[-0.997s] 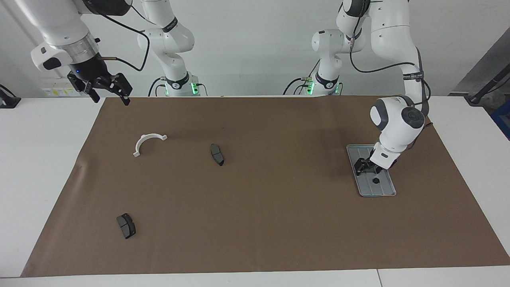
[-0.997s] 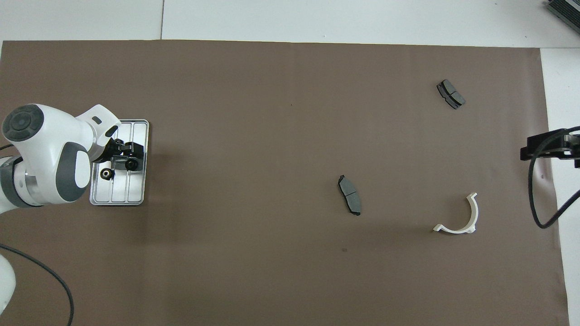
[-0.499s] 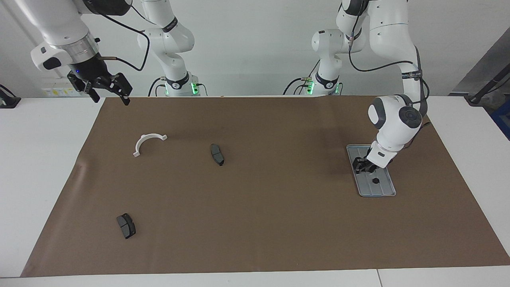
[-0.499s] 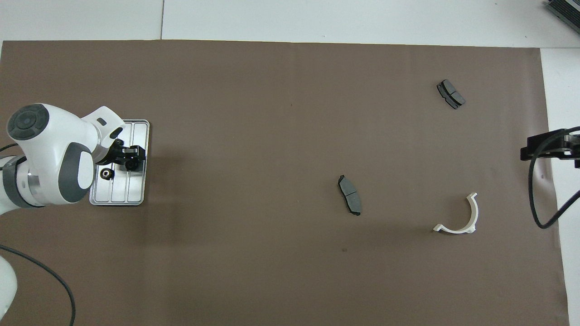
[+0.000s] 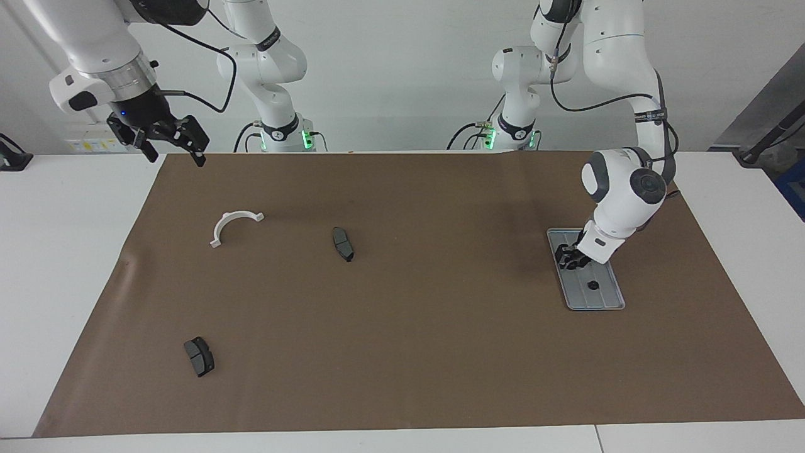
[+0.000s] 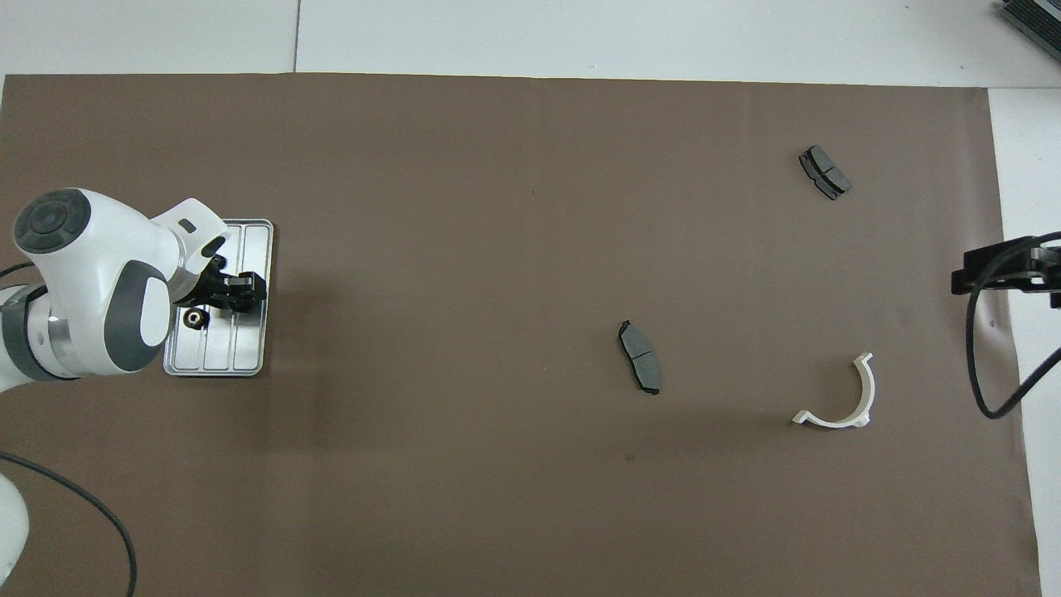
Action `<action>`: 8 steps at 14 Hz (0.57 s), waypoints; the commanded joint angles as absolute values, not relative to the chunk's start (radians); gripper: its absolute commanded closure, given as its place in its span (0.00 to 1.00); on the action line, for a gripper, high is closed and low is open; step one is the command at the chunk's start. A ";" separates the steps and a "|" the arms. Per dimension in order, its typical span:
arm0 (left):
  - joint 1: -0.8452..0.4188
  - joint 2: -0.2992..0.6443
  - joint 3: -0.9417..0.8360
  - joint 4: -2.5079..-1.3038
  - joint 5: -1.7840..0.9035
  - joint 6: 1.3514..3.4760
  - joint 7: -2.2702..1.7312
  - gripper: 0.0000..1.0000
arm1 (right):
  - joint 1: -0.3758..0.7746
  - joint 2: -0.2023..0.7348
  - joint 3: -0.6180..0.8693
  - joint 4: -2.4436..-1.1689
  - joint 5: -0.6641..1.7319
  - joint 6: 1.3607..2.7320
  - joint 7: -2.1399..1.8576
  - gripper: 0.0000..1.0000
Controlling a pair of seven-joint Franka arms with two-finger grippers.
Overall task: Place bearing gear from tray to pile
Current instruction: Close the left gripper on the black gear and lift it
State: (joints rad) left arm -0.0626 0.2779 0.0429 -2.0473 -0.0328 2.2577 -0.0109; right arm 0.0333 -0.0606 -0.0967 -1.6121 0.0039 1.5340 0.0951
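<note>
A silver ridged tray (image 5: 605, 301) (image 6: 249, 358) lies on the brown mat at the left arm's end of the table. One small black bearing gear (image 5: 592, 285) (image 6: 195, 317) sits loose in it. My left gripper (image 5: 570, 258) (image 6: 241, 293) is low over the tray beside that gear, and something dark at its tips cannot be made out. The pile is spread toward the right arm's end: a white half-ring bracket (image 5: 234, 224) (image 6: 839, 401) and two dark brake pads (image 5: 343, 243) (image 6: 639, 356), (image 5: 199, 356) (image 6: 824, 172). My right gripper (image 5: 173, 148) (image 6: 995, 270) waits open, raised over the mat's edge.
The brown mat (image 5: 440, 352) covers most of the white table. A black cable (image 6: 990, 365) hangs from the right arm over the mat's edge near the bracket. The left arm's white wrist (image 6: 91, 290) covers part of the tray from above.
My left gripper has shifted slightly along the tray toward the robots. The loose gear, the pile and the right arm have not moved.
</note>
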 commanded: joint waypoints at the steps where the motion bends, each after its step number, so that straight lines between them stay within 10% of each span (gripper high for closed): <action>1: -0.081 0.267 0.052 -2.082 -0.015 2.241 -0.044 0.60 | 0.028 -0.089 -0.092 -1.644 -0.006 1.539 0.069 0.00; 8: -0.094 0.287 0.054 -1.975 -0.017 2.186 -0.046 0.86 | 0.028 -0.089 -0.092 -1.644 -0.006 1.540 0.071 0.00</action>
State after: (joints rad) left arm -0.0740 0.2722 0.0440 -2.0397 -0.0275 2.2399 -0.0231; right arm 0.0333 -0.0615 -0.0967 -1.6135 0.0039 1.5340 0.0951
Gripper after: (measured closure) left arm 0.648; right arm 0.000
